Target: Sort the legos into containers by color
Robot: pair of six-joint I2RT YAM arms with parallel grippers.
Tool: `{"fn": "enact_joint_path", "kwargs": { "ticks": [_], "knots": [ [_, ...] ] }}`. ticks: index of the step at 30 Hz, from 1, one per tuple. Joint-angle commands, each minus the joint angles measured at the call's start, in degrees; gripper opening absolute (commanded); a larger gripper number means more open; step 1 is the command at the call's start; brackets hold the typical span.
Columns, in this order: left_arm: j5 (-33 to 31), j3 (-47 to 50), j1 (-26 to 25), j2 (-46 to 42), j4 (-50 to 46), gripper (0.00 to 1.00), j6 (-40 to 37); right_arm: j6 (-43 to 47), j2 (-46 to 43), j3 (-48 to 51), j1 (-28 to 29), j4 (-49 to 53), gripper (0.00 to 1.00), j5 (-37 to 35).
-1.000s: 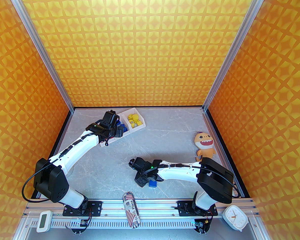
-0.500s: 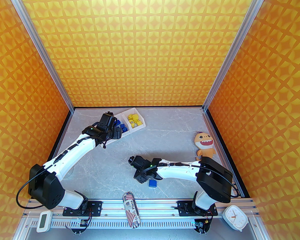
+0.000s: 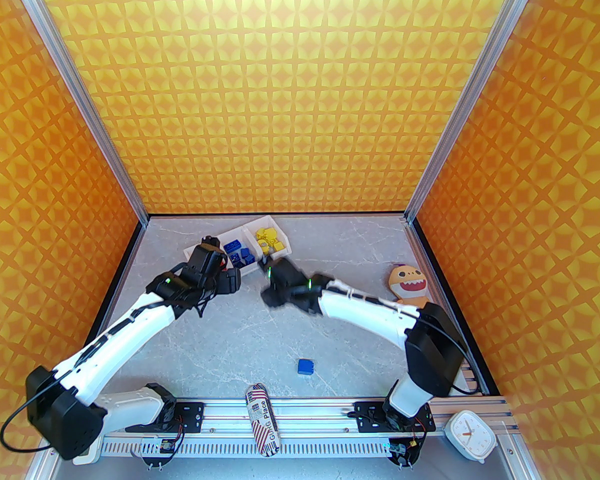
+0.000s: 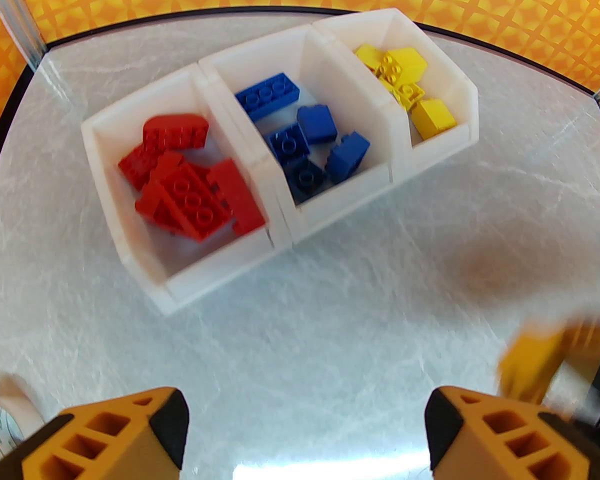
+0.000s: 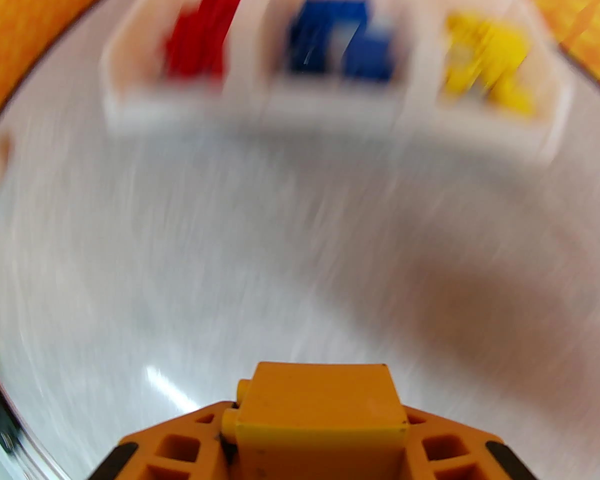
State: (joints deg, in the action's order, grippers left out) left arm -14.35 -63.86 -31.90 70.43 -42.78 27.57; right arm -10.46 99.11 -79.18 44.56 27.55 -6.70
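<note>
The grey marble-patterned surface (image 3: 330, 268) carries a tray of three joined white bins (image 4: 340, 203) at its far left, set at an angle to the back edge. A single blue brick (image 3: 305, 366) lies near the front edge, about mid-width, well apart from the tray. An orange plush monster (image 3: 409, 288) lies near the right edge.
</note>
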Motion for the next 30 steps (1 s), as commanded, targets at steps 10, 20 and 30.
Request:
{"fn": "enact_joint_path", "kwargs": {
  "ticks": [10, 20, 30],
  "knots": [
    [0.91, 2.45, -4.34, -4.06, -4.75, 0.82, 3.93, -0.15, 23.8, -30.88, -9.83, 1.5, 0.37, 2.94],
    [0.88, 2.32, -12.15, -0.93, -4.82, 0.82, 5.45, -3.1, 41.71, -55.14, -12.86, 10.3, 0.61, 6.37],
    [1.57, 0.96, -20.18, 3.97, -3.57, 0.84, 6.01, -4.87, 32.55, -46.32, -15.83, 9.74, 0.73, 5.24]
  ]
}}
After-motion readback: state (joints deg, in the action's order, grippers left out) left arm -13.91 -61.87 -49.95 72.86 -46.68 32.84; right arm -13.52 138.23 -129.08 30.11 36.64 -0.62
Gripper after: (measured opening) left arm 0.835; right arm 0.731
